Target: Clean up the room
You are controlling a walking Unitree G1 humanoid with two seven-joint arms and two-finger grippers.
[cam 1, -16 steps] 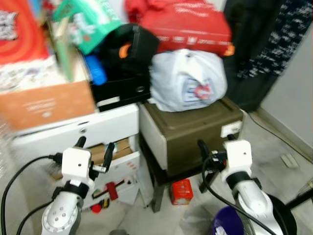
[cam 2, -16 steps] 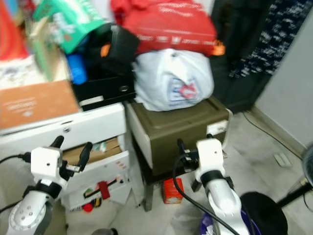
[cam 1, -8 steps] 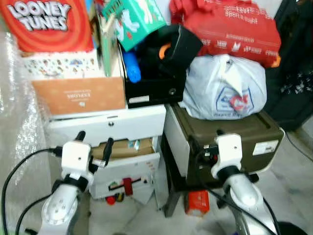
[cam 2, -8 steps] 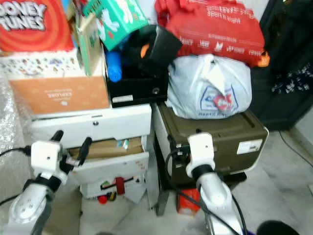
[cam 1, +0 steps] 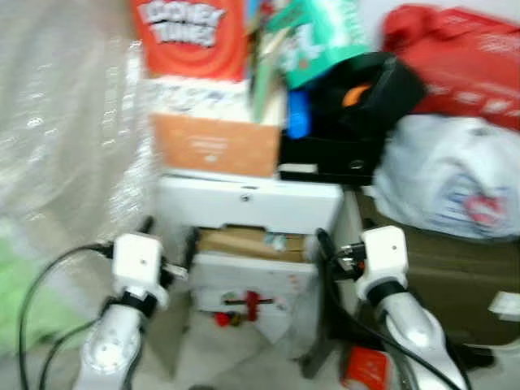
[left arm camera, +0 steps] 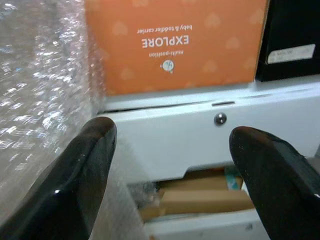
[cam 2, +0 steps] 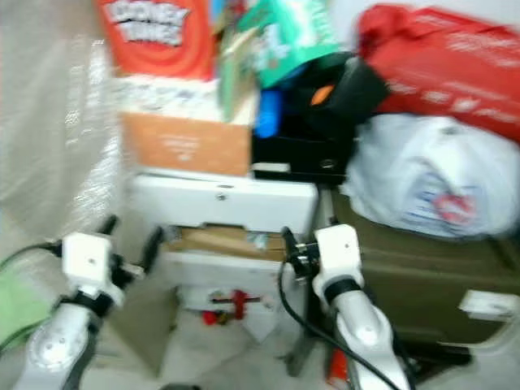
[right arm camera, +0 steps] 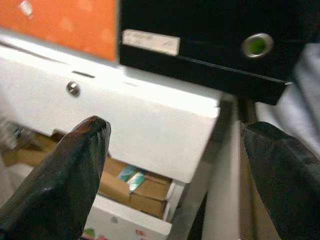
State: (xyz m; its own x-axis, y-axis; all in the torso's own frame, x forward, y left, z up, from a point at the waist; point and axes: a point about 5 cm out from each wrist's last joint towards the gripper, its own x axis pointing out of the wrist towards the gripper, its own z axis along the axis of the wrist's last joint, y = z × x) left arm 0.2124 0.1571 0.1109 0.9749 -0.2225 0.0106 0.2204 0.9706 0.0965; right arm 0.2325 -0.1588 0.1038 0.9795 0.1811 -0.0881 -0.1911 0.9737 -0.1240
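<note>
- While the head views are blurred, the largest mass reads clearly enough: a sheet of bubble wrap point(cam 1: 65, 122) hanging on the robot's left, reaching down beside the white cabinet.
- The cabinet point(cam 1: 252, 207) stands centre, top drawer shut, the drawer point(cam 1: 256, 244) below it standing ajar with cardboard and packets showing inside.
- To its right stands a dark brown unit point(cam 1: 455, 276) carrying a white bag point(cam 1: 455, 191), with a red bag point(cam 1: 463, 57) on top of that.
- On the cabinet sits an orange box point(left arm camera: 175, 45) marked as a baby carrier, a red carton point(cam 1: 191, 36) above it, and a black box point(right arm camera: 210, 35) touching its side.
- Left gripper point(left arm camera: 175, 165): fingers spread wide, holding nothing, raised before the cabinet front and aimed at the shut top drawer, near the bubble wrap.
- Right gripper point(right arm camera: 175, 165): fingers likewise wide apart and empty, pointed at the cabinet's right corner below the black box.
- Small red items point(cam 1: 244, 305) lie low at the cabinet's foot; too blurred to identify.
- Assessment: the step in hand appears to be approach and survey, no item yet chosen. The next move probably calls for steadying the view, then closing on one loose item or the ajar drawer.
</note>
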